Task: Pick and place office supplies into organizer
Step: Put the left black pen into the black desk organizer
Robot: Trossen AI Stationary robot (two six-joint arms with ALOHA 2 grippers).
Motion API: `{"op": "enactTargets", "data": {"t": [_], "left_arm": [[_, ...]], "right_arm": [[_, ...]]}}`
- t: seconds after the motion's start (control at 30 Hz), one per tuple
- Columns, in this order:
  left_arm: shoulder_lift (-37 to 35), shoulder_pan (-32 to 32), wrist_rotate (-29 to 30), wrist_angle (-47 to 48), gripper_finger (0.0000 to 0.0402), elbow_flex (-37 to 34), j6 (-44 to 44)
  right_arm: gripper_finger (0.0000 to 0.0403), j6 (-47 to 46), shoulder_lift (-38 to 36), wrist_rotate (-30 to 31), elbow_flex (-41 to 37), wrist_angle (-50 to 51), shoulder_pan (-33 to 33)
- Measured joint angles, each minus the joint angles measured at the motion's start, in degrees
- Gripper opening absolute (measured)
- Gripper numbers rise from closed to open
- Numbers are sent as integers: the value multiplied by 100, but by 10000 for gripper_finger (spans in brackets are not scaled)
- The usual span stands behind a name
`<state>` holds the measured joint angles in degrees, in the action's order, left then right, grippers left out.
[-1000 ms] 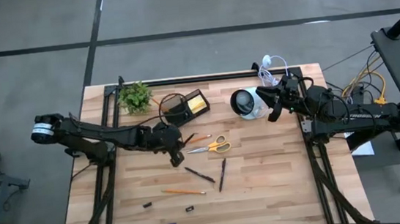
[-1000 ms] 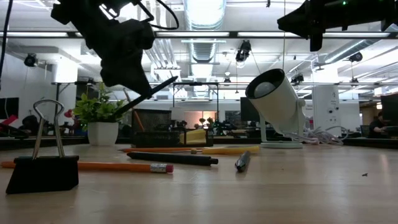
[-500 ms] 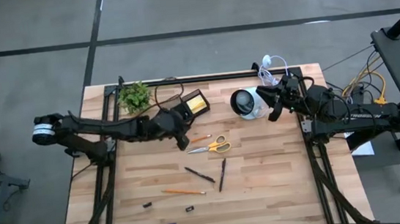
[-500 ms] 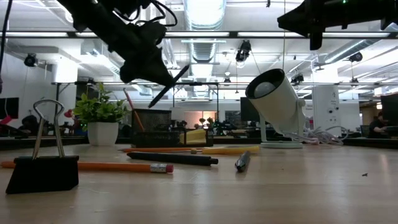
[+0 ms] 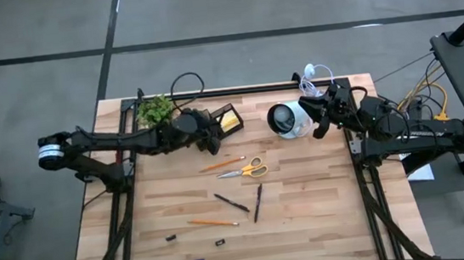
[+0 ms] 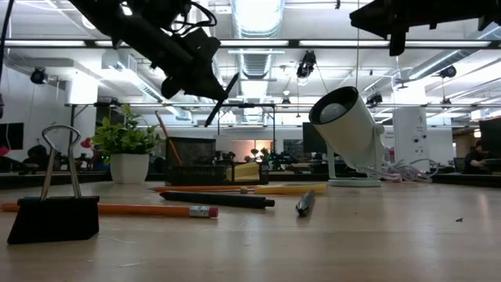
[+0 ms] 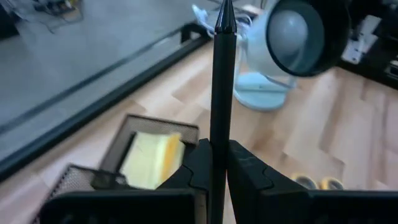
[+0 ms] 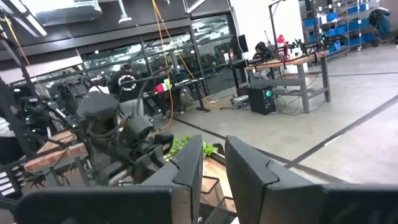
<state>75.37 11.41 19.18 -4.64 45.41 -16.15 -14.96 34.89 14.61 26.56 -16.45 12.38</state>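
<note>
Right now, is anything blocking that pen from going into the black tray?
Nothing visible is. The left gripper holds the dark pen above the organizer, where only a yellow sticky-note block and an orange pencil show inside.

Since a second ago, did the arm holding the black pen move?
Yes. The left gripper carried the pen away from the scissors, up to the organizer.

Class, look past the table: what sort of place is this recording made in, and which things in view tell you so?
Probably a large open robotics lab or workshop. It has a bare concrete floor, exposed ceiling ducts with strip lights, and workbenches with equipment far behind the wooden table.
</note>
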Motion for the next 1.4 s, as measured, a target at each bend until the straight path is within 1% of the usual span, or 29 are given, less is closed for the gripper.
{"op": "enactTargets", "data": {"t": [0.2,0.37,0.43,0.8,0.87,0.97,1.07,1.4], "left_arm": [[-2,338,52,-488,12,0,462],[-7,570,554,-714,12,0,692],[-9,663,638,-745,12,0,794],[35,1018,855,-787,12,-123,766],[35,1035,936,-950,12,-247,764],[37,1036,999,-1728,12,-550,753],[35,1035,1005,-2232,12,-849,749],[37,1035,996,-2507,12,-1331,735]], "right_arm": [[59,0,2,-2,9,0,0],[59,-2,0,-7,9,1,0],[59,-2,0,-7,9,1,0],[59,-2,0,-13,9,1,0],[59,0,3,-13,8,1,0],[59,15,4,-13,7,7,0],[59,17,4,-13,7,9,0],[59,17,4,-13,5,16,0]]}}
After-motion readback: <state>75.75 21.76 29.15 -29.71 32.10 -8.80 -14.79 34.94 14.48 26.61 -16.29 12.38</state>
